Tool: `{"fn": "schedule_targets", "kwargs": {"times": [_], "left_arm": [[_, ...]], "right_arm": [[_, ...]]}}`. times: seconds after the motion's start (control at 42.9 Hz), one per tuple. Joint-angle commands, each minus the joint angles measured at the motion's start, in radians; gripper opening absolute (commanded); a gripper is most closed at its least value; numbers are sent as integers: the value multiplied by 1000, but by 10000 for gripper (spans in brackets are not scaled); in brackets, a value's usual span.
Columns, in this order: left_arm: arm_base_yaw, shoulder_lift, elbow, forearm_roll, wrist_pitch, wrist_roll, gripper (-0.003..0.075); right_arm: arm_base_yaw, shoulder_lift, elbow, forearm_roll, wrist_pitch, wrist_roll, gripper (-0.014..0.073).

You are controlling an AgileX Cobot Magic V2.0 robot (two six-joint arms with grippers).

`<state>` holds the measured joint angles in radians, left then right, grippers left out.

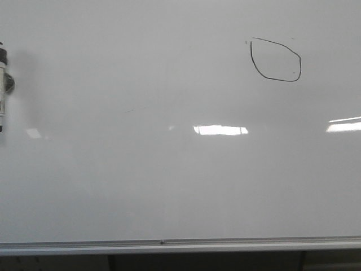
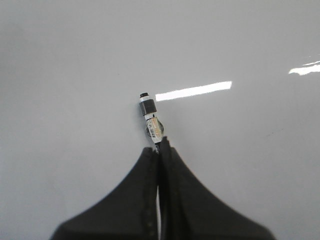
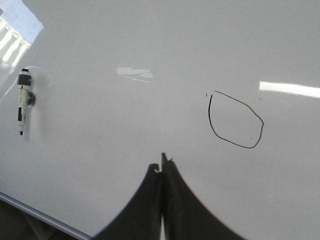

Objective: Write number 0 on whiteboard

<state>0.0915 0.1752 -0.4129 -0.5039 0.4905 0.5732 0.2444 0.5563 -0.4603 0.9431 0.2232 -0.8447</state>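
One thin black angular loop, the number 0 [image 1: 276,60], marks the glossy white silver-framed whiteboard [image 1: 169,186]; one black-and-white marker [image 2: 151,117] sits clamped in the left gripper [image 2: 159,150]; the right gripper [image 3: 162,167] is closed, empty.

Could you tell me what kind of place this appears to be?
Probably a lab or office workspace: a large glossy whiteboard with a silver frame fills the view, a marker lies on it, and a hand-drawn number 0 is on it.

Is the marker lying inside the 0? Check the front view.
No: the marker lies at the whiteboard's far left, well apart from the number 0.
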Motion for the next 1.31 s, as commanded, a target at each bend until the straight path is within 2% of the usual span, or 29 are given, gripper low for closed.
{"fn": "schedule_targets", "kwargs": {"times": [0.0,0.163,0.303,0.373,0.49,0.816,0.886,1.283], "left_arm": [[1,7,-14,33,-92,-52,-19],[-21,-40,50,289,-206,-341,-20],[-115,-99,164,497,-357,-531,-19],[-154,-134,217,543,-401,-584,-20],[-145,-200,285,526,-410,-612,-20],[-62,-198,442,466,-485,-612,-20],[-57,-198,440,456,-441,-612,-19],[-57,-198,440,456,-439,-612,-19]], "right_arm": [[-7,0,-25,17,-49,-11,-70],[-7,0,-25,17,-49,-11,-70],[-7,0,-25,17,-49,-11,-70],[-7,0,-25,17,-49,-11,-70],[-7,0,-25,17,-49,-11,-70],[-7,1,-25,17,-47,-11,-70],[-7,1,-25,17,-47,-11,-70],[-7,1,-25,17,-47,-11,-70]]}}
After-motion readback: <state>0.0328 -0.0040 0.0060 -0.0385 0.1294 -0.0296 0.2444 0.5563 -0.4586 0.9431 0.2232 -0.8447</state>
